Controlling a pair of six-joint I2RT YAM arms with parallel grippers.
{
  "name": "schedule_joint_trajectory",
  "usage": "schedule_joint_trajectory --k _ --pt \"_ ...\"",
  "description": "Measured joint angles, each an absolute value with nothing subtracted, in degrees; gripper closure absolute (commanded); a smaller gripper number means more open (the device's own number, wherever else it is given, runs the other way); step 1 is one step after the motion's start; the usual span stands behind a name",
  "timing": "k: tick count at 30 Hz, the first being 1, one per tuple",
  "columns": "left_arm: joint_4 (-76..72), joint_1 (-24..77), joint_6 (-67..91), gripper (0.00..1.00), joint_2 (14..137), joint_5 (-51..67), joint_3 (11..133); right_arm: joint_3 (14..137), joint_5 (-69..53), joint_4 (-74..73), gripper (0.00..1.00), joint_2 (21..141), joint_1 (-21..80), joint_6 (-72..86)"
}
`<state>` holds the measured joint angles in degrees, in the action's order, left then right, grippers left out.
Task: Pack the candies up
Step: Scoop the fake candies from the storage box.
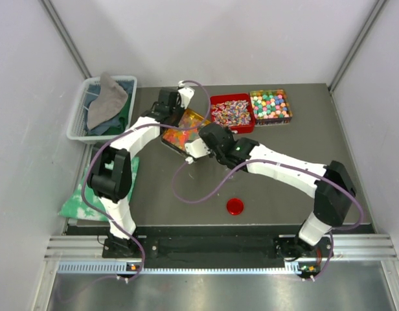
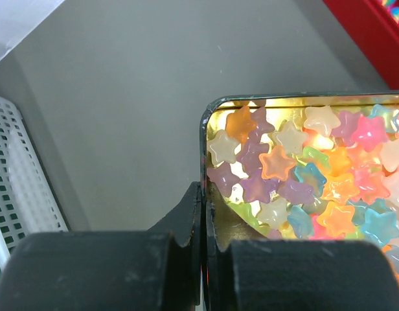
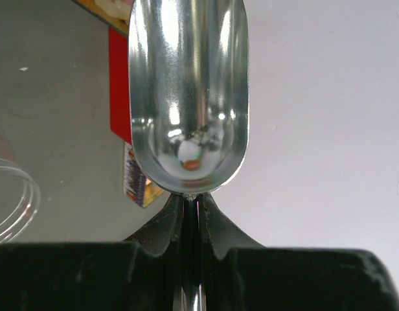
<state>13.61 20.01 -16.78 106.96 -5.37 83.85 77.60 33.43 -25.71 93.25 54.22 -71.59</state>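
Left tool (image 2: 201, 214) pinching gold tin (image 2: 204, 146) rim, glossy star candies (image 2: 277, 162); right tool (image 3: 190, 210) pinching polished steel scoop (image 3: 186, 84)

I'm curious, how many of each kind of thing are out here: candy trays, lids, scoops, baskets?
Candy trays: 3 (gold tray, red tray, pastel-ball tray)
Red round lid: 1
Metal scoop: 1
White basket: 1
Total: 6

From above, both arms (image 1: 277, 170) covered most of the gold tin (image 1: 168, 137), and the sweets (image 1: 271, 105) in the far trays (image 1: 216, 98) were too small for me to tell shapes. At the left wrist, the tin ran off the right edge, its near part behind the left pincer (image 2: 201, 214). The scoop (image 3: 186, 84) was cropped at the top, its handle buried in the right pincer (image 3: 192, 210).
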Motion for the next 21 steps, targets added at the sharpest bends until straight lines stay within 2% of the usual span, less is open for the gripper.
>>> schedule_joint_trajectory --k 21 --pt "13.3 23.9 -23.9 1.00 100.7 -5.4 78.3 77.0 43.9 -12.8 1.00 105.4 54.3 -90.7"
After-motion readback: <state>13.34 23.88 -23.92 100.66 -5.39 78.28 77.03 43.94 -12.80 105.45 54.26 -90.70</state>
